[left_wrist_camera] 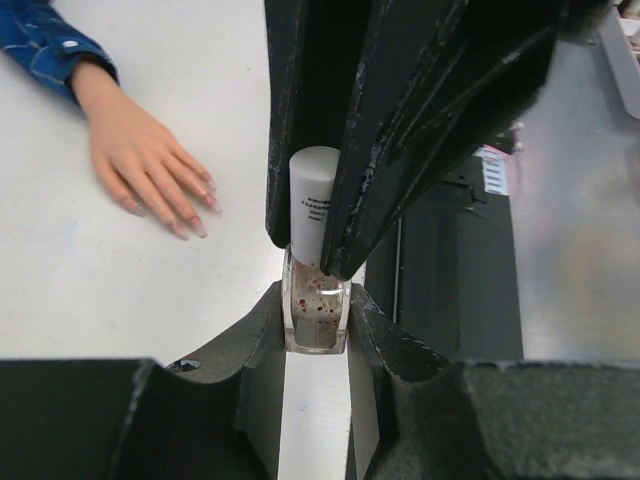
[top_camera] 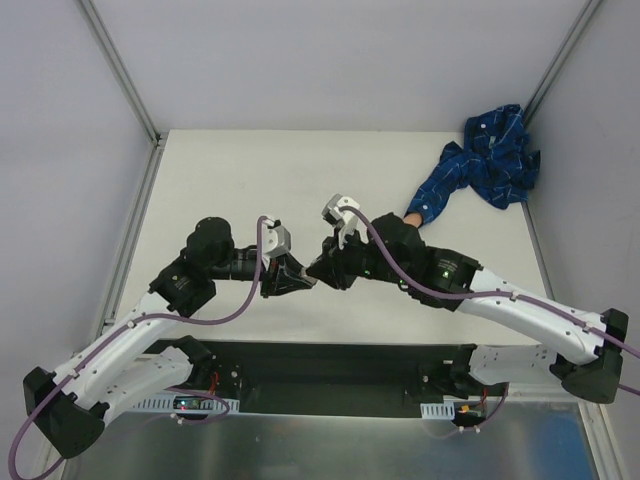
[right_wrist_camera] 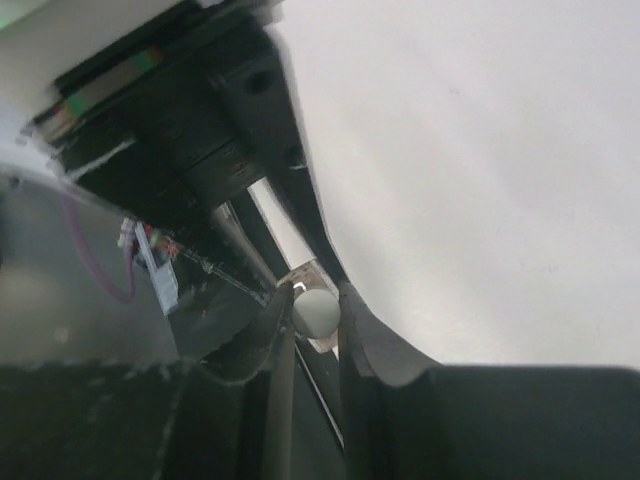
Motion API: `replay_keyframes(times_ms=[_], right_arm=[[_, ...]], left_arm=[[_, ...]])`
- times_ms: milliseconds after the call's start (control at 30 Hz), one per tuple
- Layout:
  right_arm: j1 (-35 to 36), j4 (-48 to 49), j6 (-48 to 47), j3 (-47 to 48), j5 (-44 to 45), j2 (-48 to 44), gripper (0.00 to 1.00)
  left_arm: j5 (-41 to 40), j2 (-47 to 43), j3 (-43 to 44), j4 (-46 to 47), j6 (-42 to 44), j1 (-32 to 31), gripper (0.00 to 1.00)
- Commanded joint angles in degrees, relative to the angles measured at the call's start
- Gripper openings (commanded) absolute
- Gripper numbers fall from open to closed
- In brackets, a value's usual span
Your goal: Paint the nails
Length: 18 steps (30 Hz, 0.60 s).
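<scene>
A flesh-coloured mannequin hand [left_wrist_camera: 135, 150] with a blue patterned sleeve [left_wrist_camera: 40, 45] lies flat on the white table, and its small pinkish nails [left_wrist_camera: 199, 229] show at the fingertips. In the top view my right arm covers most of the hand [top_camera: 412, 217]. My left gripper [left_wrist_camera: 317, 300] is shut on a small clear polish bottle [left_wrist_camera: 317, 315] with red flecks. My right gripper [right_wrist_camera: 315, 305] is shut on the bottle's white cap [right_wrist_camera: 317, 311], which also shows in the left wrist view [left_wrist_camera: 314, 195]. The two grippers meet near the table's front middle, left [top_camera: 303, 281] and right [top_camera: 322, 268].
The sleeve cloth [top_camera: 490, 165] is bunched at the back right corner. A black strip and the arm bases [top_camera: 330, 375] run along the near edge. Metal frame posts [top_camera: 120, 70] stand at the back corners.
</scene>
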Motion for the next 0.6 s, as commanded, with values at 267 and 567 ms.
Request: replay_keyframes(times_ms=[267, 567], right_arm=[[15.62, -11.76, 30.00, 10.35, 50.74, 9.68, 0.09], [10.44, -10.97, 6.72, 10.54, 28.88, 1.95, 0.64]], left_arm=[[-16.12, -3.48, -0.10, 4.07, 2.34, -0.14, 0.00], [-4.89, -1.89, 0.78, 4.15, 1.03, -0.14, 0.00]])
